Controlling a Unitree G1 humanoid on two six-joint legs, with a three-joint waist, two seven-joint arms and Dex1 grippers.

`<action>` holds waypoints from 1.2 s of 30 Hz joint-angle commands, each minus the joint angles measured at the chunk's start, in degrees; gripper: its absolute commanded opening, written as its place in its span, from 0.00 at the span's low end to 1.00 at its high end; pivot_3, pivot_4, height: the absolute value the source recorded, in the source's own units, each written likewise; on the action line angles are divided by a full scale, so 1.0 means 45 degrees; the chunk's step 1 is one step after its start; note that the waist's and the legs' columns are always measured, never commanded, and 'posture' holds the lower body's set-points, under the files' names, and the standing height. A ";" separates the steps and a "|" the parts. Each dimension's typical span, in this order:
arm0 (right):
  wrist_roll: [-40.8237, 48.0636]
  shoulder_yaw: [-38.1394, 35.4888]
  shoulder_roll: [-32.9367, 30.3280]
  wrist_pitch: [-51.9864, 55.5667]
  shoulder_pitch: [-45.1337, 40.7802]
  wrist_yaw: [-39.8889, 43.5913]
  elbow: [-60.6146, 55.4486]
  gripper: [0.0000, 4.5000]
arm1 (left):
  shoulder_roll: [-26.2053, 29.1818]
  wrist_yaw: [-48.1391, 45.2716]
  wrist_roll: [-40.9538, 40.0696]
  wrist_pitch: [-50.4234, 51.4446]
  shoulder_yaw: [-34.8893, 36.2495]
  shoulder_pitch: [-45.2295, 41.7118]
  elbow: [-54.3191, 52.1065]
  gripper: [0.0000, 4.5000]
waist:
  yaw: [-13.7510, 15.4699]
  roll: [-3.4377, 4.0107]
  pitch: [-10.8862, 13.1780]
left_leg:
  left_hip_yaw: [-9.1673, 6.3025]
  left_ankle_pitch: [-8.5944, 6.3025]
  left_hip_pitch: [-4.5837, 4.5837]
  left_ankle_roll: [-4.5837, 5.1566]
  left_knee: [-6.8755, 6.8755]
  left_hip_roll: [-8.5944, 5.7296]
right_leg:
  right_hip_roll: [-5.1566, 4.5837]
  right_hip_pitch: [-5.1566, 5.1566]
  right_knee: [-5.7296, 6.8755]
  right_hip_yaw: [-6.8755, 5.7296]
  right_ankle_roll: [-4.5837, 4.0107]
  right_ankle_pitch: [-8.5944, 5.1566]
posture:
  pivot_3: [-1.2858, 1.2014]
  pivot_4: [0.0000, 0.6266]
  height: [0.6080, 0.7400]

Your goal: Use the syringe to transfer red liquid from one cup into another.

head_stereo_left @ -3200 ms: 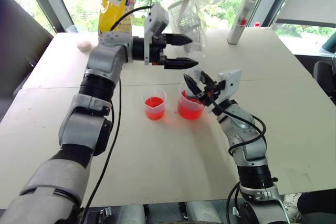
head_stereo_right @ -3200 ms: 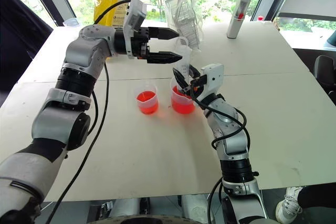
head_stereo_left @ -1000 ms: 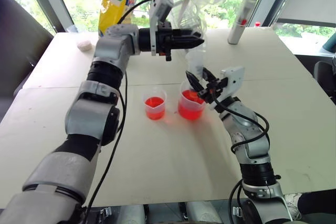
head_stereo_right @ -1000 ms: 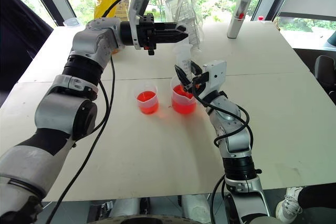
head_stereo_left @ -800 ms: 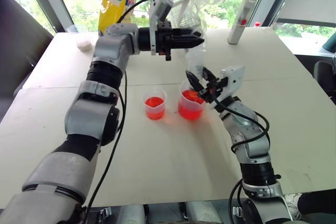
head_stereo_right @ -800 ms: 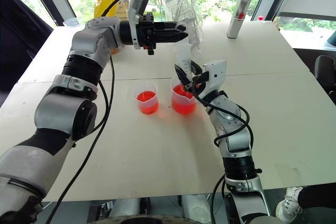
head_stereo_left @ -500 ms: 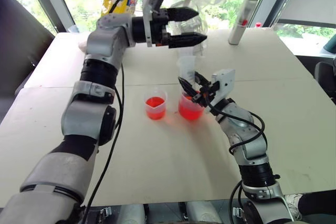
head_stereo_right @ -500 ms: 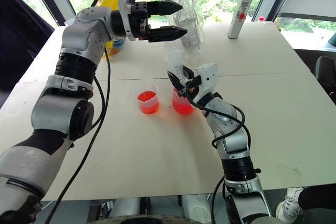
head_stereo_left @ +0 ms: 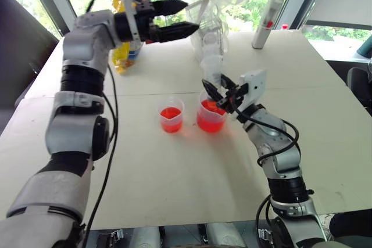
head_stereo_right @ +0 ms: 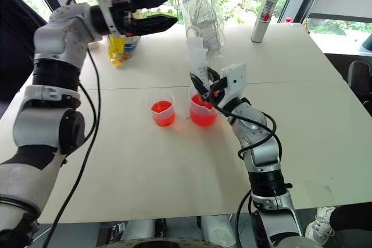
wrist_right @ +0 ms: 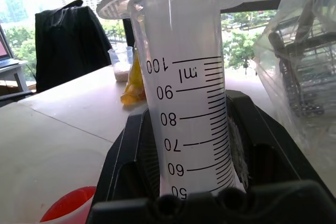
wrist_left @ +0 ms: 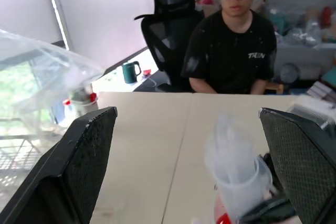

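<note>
The syringe (head_stereo_left: pixel 214 72) stands upright over the larger spouted cup (head_stereo_left: pixel 210 119), which holds red liquid (head_stereo_left: pixel 210 124). My right gripper (head_stereo_left: pixel 217 89) is shut on the lower part of the clear barrel (wrist_right: pixel 191 103), whose scale marks face the wrist camera. The syringe's lower end is hidden behind the fingers. To the left of that cup stands the smaller cup (head_stereo_left: pixel 171 115), also with red liquid in it. My left gripper (head_stereo_left: pixel 190 15) is open and empty, held high at the back left, well apart from the syringe's top (wrist_left: pixel 231 163).
A clear plastic bag (head_stereo_left: pixel 219 4) of items stands at the back middle, close to my left fingertips. A yellow bag (head_stereo_left: pixel 123 56) is behind the left arm, and a grey-white cylinder (head_stereo_left: pixel 265 21) stands at the back right. A person (wrist_left: pixel 236 40) sits across the white table (head_stereo_left: pixel 174 190).
My left gripper was shut at the syringe's top; it has opened and swung away up and to the left. The right gripper keeps the syringe at the larger cup.
</note>
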 commanded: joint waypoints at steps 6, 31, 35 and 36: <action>0.2411 0.0051 -0.0408 0.2029 -0.2896 0.1235 -0.1871 0.31 | 0.1410 -0.0074 0.0311 0.0143 -0.0124 0.1691 -0.1724 0.99 | 0.0011 -0.0003 -0.0001 | -0.0003 0.0007 -0.0001 -0.0012 0.0002 0.0004 | -0.0002 -0.0002 0.0011 -0.0008 -0.0001 0.0001 | 0.52 0.24 0.99; -0.0021 0.2358 0.2671 -0.3232 -0.2262 0.2081 0.4626 0.31 | 0.3593 -0.0132 -0.2012 0.3716 0.0907 0.2582 -0.5107 0.99 | -0.0008 -0.0021 -0.0012 | -0.0008 0.0022 -0.0015 -0.0038 0.0011 0.0003 | -0.0016 -0.0014 0.0027 -0.0023 -0.0001 0.0002 | 0.52 0.24 0.99; -0.0134 0.2390 0.2775 -0.3323 -0.2219 0.2072 0.4747 0.31 | 0.3611 -0.0091 -0.2319 0.3966 0.0948 0.2433 -0.5195 0.99 | -0.0024 -0.0020 -0.0012 | -0.0016 0.0022 -0.0014 -0.0039 0.0007 0.0004 | -0.0015 -0.0016 0.0027 -0.0023 -0.0001 0.0002 | 0.52 0.24 0.99; -0.0174 0.2401 0.2785 -0.3346 -0.2206 0.2075 0.4810 0.31 | 0.3556 0.0003 -0.2347 0.3952 0.0985 0.2364 -0.5154 0.99 | -0.0023 -0.0020 -0.0012 | -0.0017 0.0022 -0.0013 -0.0038 0.0006 0.0004 | -0.0013 -0.0016 0.0027 -0.0023 -0.0001 0.0001 | 0.52 0.24 0.99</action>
